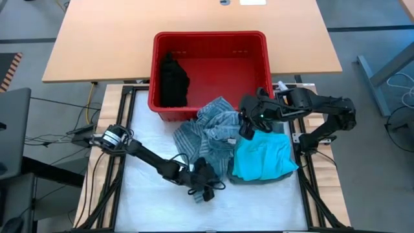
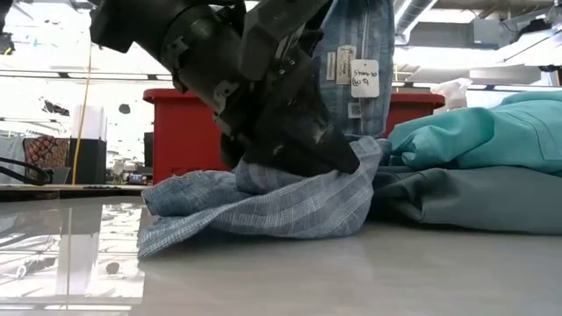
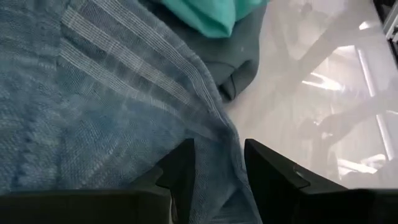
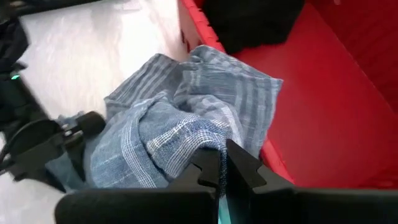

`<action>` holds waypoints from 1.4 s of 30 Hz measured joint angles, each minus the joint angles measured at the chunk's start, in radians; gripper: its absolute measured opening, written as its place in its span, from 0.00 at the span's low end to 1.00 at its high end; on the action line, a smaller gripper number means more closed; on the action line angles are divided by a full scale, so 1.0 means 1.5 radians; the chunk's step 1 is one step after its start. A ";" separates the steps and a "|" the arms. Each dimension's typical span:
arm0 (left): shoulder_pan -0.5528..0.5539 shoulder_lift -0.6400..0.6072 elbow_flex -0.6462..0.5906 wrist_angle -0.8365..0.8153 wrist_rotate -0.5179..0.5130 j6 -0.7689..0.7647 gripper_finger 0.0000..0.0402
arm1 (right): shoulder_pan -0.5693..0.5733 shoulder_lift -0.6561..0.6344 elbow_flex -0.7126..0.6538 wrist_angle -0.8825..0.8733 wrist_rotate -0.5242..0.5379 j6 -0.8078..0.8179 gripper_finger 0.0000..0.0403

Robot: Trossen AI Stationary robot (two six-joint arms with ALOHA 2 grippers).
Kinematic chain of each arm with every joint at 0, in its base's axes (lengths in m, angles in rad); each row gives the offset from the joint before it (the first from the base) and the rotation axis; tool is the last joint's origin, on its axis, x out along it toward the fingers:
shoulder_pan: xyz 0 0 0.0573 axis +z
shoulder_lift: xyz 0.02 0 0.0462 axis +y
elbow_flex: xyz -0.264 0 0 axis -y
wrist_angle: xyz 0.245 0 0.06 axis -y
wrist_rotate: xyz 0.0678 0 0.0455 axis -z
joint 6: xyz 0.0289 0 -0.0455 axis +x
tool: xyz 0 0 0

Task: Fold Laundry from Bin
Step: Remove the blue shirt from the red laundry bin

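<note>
Both grippers are on my blue-grey striped cloth (image 1: pixel 210 133), hanging from the right gripper in front of the red bin down to the table: right gripper (image 4: pixel 219 171) pinches it shut, left gripper (image 3: pixel 214 171) straddles its edge, fingers apart.

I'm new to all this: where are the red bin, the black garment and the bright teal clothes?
red bin (image 1: pixel 259 68): high view, bare floor inside.
black garment (image 1: pixel 173 81): high view, its middle, inside the bin.
bright teal clothes (image 1: pixel 262 157): high view, top of the pile.
</note>
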 joint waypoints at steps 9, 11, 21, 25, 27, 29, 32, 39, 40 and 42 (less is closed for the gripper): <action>0.001 0.024 0.000 0.025 0.016 -0.053 0.32 | 0.018 0.000 0.000 -0.024 0.001 -0.002 0.08; 0.002 0.051 0.017 0.038 0.031 -0.070 0.32 | 0.017 0.000 0.000 -0.026 0.001 -0.002 0.08; -0.001 0.075 0.067 -0.054 0.048 -0.082 0.04 | 0.014 0.000 0.000 -0.031 0.004 0.019 0.08; -0.009 -0.010 0.063 -0.260 -0.016 -0.058 0.01 | 0.015 0.000 0.000 -0.031 0.005 0.049 0.07; -0.012 -0.073 0.063 -0.366 -0.070 -0.055 0.00 | 0.021 0.000 0.000 -0.027 0.006 0.055 0.07; -0.016 -0.150 0.063 -0.445 -0.119 -0.030 0.00 | 0.028 0.000 0.000 -0.017 0.006 0.068 0.07; -0.031 -0.274 0.063 -0.525 -0.190 0.022 0.00 | 0.041 0.000 0.000 0.015 0.005 0.089 0.08; -0.142 -0.575 0.063 -0.496 -0.266 0.153 0.00 | 0.104 0.000 -0.001 0.256 -0.002 0.039 0.07; -0.166 -0.609 0.063 -0.466 -0.272 0.180 0.00 | 0.116 0.000 -0.001 0.297 -0.012 0.016 0.07; -0.219 -0.667 0.063 -0.373 -0.268 0.263 0.00 | 0.140 0.000 -0.001 0.373 -0.037 -0.028 0.07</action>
